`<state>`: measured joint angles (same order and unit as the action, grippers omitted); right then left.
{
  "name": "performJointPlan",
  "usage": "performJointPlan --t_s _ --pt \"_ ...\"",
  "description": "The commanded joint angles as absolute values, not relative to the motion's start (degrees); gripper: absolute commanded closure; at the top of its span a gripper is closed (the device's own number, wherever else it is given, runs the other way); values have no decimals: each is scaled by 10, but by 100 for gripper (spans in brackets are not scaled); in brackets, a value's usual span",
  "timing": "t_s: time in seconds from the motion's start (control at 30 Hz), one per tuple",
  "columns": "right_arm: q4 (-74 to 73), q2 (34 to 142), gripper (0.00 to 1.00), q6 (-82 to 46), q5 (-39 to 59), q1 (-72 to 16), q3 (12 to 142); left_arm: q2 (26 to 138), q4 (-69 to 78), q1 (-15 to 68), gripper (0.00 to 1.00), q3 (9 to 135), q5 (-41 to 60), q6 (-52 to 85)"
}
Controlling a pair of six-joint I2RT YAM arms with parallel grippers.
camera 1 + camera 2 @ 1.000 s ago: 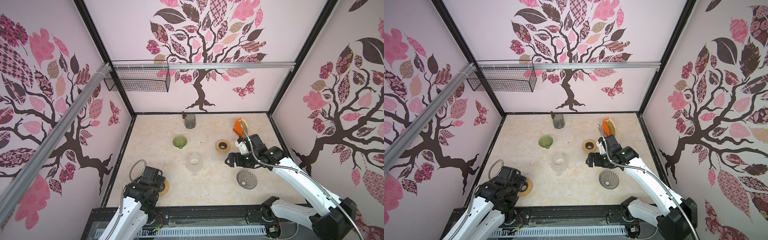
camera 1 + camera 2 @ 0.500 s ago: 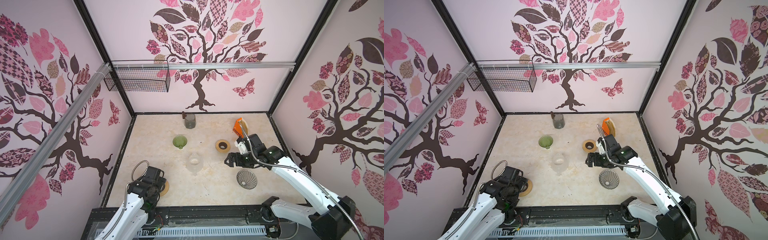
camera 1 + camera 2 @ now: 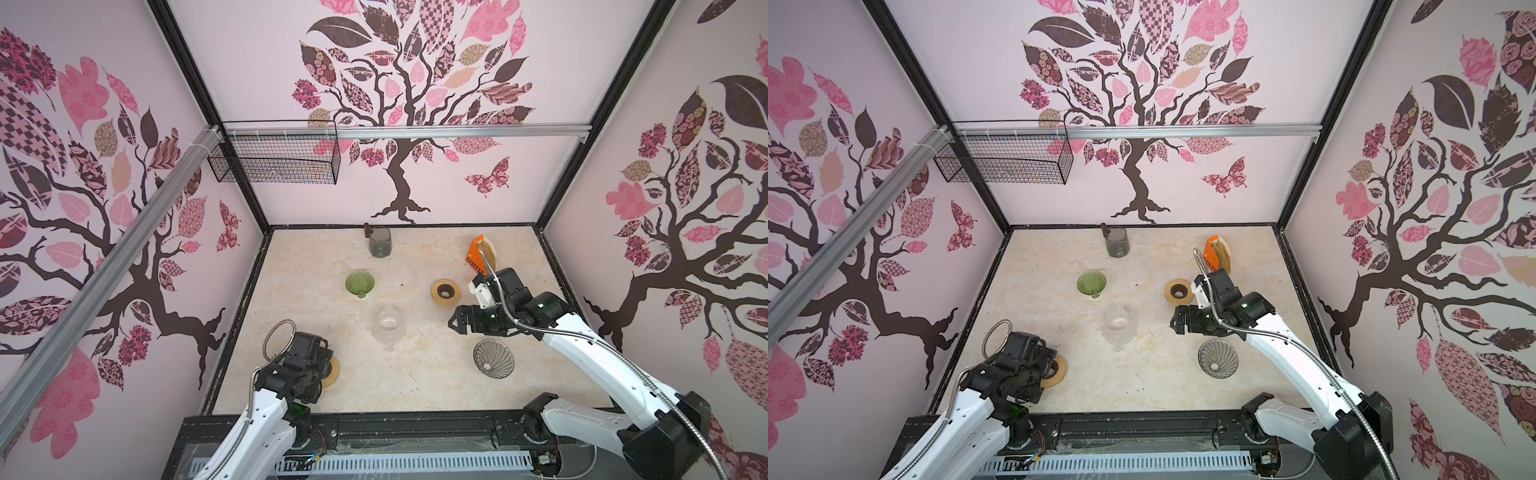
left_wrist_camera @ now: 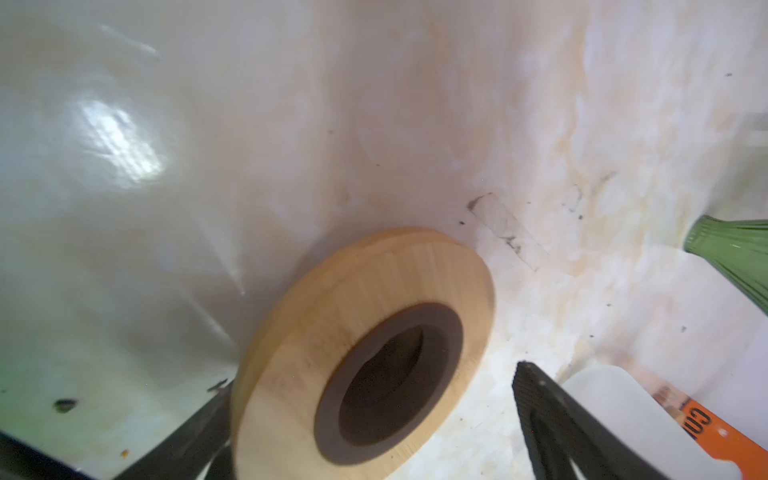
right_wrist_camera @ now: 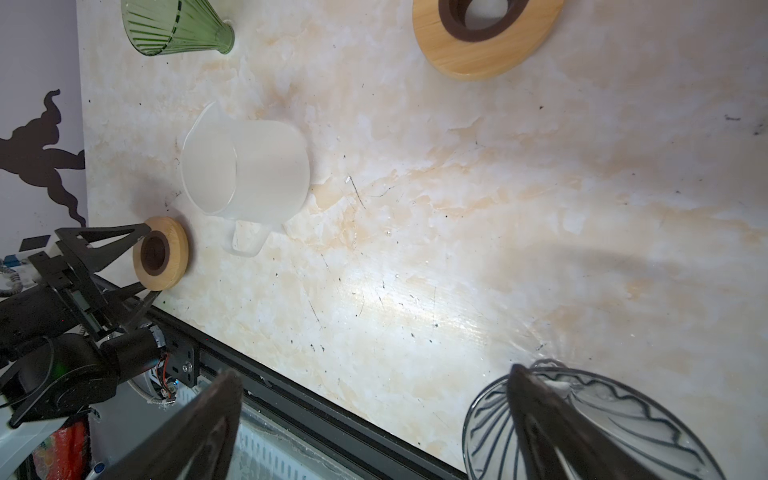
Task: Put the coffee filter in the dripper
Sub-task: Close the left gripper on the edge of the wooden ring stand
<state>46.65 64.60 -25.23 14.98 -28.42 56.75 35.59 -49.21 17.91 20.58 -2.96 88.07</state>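
Read "COFFEE" in black on the orange filter box (image 3: 477, 261); caught only "Co" of it in the left wrist view. Found the box upright at the back right of the table (image 3: 316, 257), long axis vertical, with beige paper filters (image 3: 490, 251) on edge inside, showing toward the right wall. Saw the table as glossy cream marble pattern. Noted the right gripper (image 5: 374, 372) hovering, jaws wide apart and empty, near the dripper (image 3: 493, 359). Noted the left gripper (image 4: 372, 376) low at the front left, jaws apart either side of a flat wooden ring (image 4: 291, 332) with a dark inner collar, one finger clear of it. Placed a frosted pitcher (image 3: 390, 328) with spout and handle at centre. Found the dripper a smoky glass cone with spiral ribs, mouth up, front right, well apart from the box. Spotted a ribbed green glass cone (image 3: 360, 283) and a second ring (image 3: 445, 291) farther back.
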Motion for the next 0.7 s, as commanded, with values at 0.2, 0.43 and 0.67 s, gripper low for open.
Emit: performJointPlan --t_s 0.2,0.43,0.67 --pt "458 656 0 -241 151 -288 592 303 -445 176 20 165 -37 930" --pt "455 655 0 -243 155 -288 586 299 -438 176 31 160 -42 937" --pt "455 657 0 -241 152 -288 593 268 -447 176 39 143 -40 962"
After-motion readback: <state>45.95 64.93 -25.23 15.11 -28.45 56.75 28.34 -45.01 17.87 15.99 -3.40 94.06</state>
